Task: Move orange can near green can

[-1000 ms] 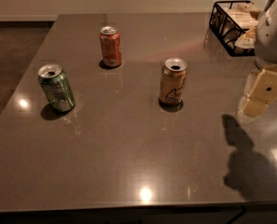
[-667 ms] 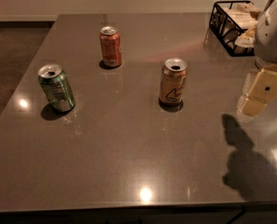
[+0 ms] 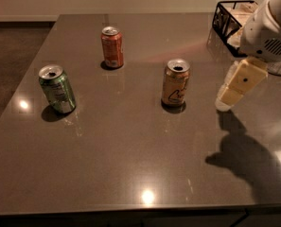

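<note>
The orange can point(image 3: 175, 83), golden tan with a dark-outlined pale emblem and a silver top, stands upright near the middle of the grey table point(image 3: 130, 164). The green can point(image 3: 57, 89) stands upright at the left, tilted slightly in view, far from the orange can. My gripper point(image 3: 231, 96) hangs from the white arm at the right, a short way right of the orange can and apart from it, holding nothing.
A redder salmon-orange can point(image 3: 112, 47) stands at the back, between the two others. A black wire basket point(image 3: 230, 18) with pale items sits at the back right corner. The table's front edge runs along the bottom; dark floor lies to the left.
</note>
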Controlling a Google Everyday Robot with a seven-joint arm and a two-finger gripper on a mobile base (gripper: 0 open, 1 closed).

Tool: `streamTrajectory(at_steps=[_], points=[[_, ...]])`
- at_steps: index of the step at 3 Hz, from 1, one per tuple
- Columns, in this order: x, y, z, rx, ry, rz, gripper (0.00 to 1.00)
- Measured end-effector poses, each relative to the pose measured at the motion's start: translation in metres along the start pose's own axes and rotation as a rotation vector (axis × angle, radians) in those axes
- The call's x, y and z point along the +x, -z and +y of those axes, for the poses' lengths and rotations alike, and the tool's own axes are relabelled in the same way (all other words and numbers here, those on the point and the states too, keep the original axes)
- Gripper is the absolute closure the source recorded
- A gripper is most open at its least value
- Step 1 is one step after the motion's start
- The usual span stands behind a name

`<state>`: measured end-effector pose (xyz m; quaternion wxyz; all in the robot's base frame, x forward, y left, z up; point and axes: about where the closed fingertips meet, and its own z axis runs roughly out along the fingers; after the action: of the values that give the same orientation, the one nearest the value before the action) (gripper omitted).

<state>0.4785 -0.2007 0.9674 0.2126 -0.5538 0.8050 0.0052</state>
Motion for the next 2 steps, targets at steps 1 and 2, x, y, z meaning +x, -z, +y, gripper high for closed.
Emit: streamTrajectory(at_steps=[1,2], points=[[-0.014,-0.027,-0.011,-0.013,-0.061,-0.056,0.00],[-0.033,-0.052,-0.013,-0.029,-0.079,-0.120,0.00]])
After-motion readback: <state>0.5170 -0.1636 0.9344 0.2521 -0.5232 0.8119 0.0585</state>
